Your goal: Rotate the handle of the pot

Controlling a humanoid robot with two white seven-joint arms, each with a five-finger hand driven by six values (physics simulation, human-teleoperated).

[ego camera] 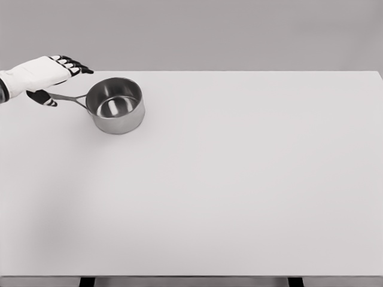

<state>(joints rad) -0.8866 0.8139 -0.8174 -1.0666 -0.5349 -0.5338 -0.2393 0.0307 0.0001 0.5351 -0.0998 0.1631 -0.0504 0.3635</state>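
Observation:
A small steel pot point(116, 106) stands upright at the far left of the white table point(239, 179). Its thin handle point(70, 98) points left, toward the table's left edge. My left hand point(52, 78) hovers over the handle's outer end. The fingers point(73, 64) stretch out flat toward the pot's rim, and the thumb point(42, 98) hangs below by the handle's tip. The fingers are spread and do not close around the handle. The right arm is out of the picture.
The table's far edge runs just behind the pot, and its left edge lies under my left forearm point(15, 81). A plain grey wall point(209, 30) stands behind the table.

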